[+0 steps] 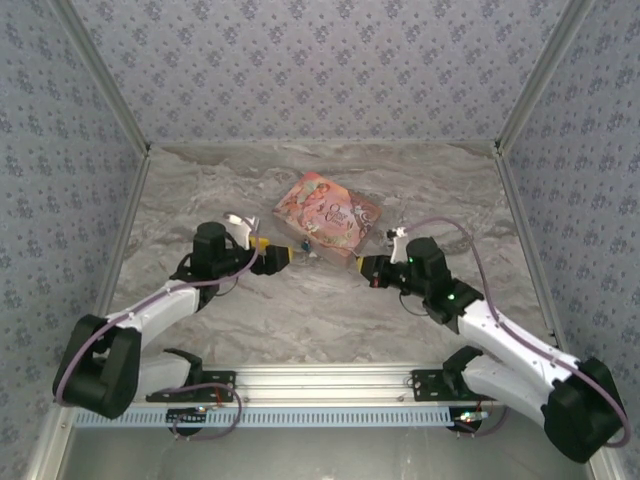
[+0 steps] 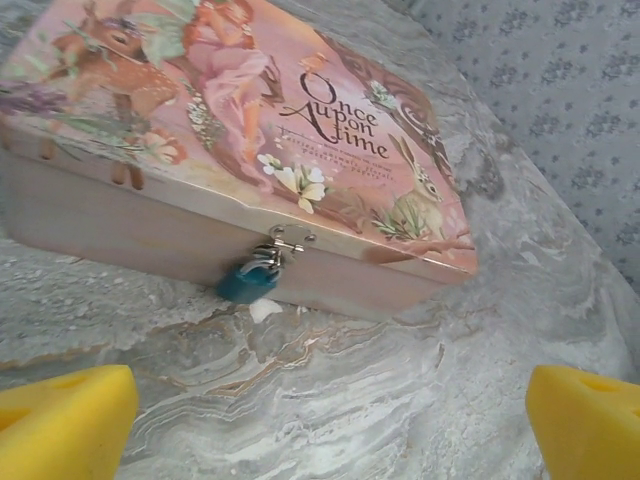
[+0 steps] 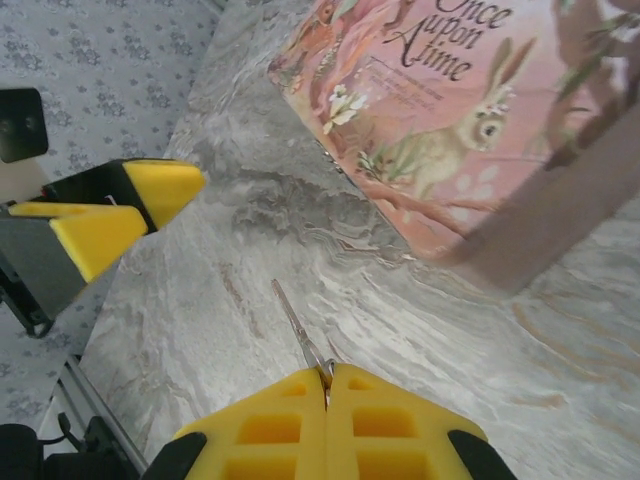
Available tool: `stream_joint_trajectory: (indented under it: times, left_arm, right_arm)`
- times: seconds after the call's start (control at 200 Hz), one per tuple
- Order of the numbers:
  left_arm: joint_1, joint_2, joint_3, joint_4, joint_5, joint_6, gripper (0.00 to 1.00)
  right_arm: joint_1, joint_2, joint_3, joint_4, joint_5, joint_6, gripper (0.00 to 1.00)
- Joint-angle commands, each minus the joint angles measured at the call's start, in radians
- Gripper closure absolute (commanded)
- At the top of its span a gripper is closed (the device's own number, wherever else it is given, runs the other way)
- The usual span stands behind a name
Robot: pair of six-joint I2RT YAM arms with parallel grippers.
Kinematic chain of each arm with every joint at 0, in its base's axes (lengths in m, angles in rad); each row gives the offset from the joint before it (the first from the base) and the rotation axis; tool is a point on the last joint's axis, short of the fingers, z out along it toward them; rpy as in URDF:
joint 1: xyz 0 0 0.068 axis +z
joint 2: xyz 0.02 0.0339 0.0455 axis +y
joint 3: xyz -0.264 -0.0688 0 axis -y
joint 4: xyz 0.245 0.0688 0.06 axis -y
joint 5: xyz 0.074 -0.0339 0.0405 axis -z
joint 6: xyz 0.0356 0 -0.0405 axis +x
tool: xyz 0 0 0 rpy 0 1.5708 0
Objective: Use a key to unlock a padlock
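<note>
Yellow-padded right gripper [image 3: 327, 372] is pinching the key [image 3: 298, 325], fully closed, blade pointing ahead; left gripper [image 2: 325, 425] is gaping empty, the padlock [image 2: 248, 282] hanging just ahead of it on the pink box [image 2: 250, 90]; insertion is seemingly coming next, calling for steadying the padlock and aligning the blade

Table [image 1: 300, 310]: flat surface, marbled grey and beige. One pink box [image 1: 327, 218] lies flat on it, lid up, set askew to the table edges. At the box's latch side, a blue padlock [image 2: 248, 282] hangs from the latch with its body low against the surface; contact cannot be confirmed. A small white fleck [image 2: 265, 310] lies on the table just in front of the box, beside the padlock.
</note>
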Motion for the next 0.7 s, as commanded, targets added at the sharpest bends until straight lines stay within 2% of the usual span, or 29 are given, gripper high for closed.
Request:
stream_joint_trajectory:
  times: [0.0,0.13,0.315,0.445,0.695]
  left_arm:
    - [-0.007,0.065,-0.019,0.162,0.103,0.002,0.01]
    - [-0.007,0.174,-0.014,0.304,0.169,-0.034,0.01]
    - [-0.007,0.344,0.044,0.394,0.202,-0.059,0.07]
    - [-0.007,0.434,0.062,0.477,0.212,-0.09,0.12]
    - [-0.01,0.524,0.092,0.513,0.224,-0.089,0.16]
  right_arm:
    - [-0.007,0.108,0.066,0.149,-0.085,0.054,1.0]
    - [-0.015,0.267,0.12,0.277,-0.124,0.085,1.0]
    - [-0.039,0.442,0.205,0.323,-0.14,0.096,1.0]
    - [-0.034,0.481,0.254,0.232,-0.099,0.049,1.0]
    - [-0.068,0.561,0.221,0.283,-0.106,0.081,1.0]
